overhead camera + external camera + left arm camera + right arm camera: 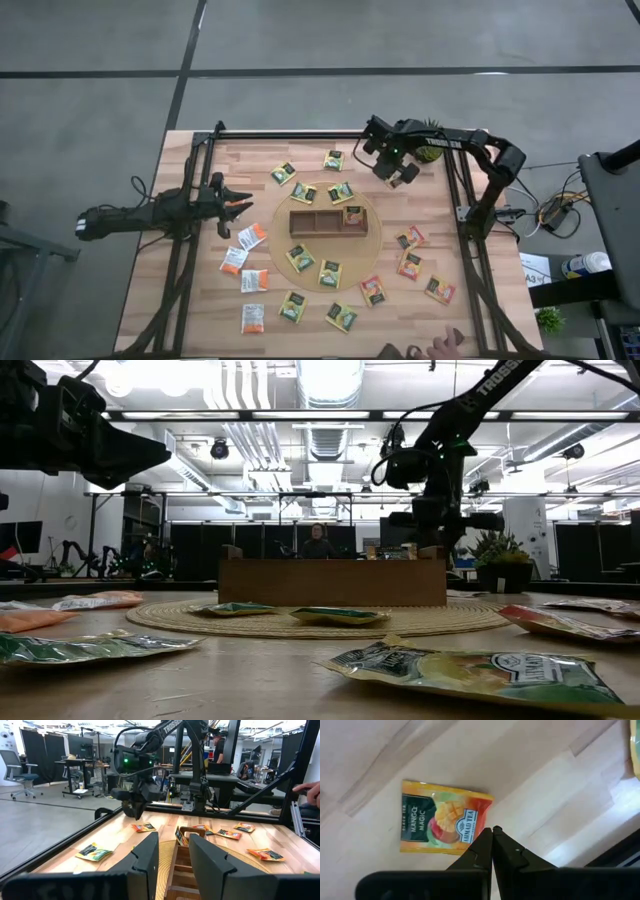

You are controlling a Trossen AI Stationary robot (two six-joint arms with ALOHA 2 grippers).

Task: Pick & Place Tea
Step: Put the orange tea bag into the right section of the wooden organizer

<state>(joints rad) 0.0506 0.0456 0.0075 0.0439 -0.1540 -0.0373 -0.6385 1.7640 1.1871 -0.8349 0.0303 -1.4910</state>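
Many tea sachets lie flat on the wooden table (200,300), around a round woven mat (372,250). On the mat stands the brown three-compartment tray (325,232), with one sachet (353,214) in its right compartment. My right gripper (492,830) hangs at the far right, fingers pointing down and shut above the edge of a yellow-orange mango tea sachet (440,817). In the low view that gripper (432,548) stands above the level of the tray's top (330,565). My left gripper (245,203) waits at the table's left, pointing level toward the tray, its fingers (150,855) apart and holding nothing. My right gripper comes from above, pointing down, and its shut fingertips meet above one side edge of the mango sachet (479,827), near that edge's middle. The sachet spreads out flat to one side of the fingers, label up. The fingers hold nothing.
A potted plant (430,150) stands at the far right corner, close to my right arm. Black frame rails (465,200) run along the table's sides. A person's hand (440,348) shows at the near edge. Sachets (410,265) lie scattered right of and near the mat.
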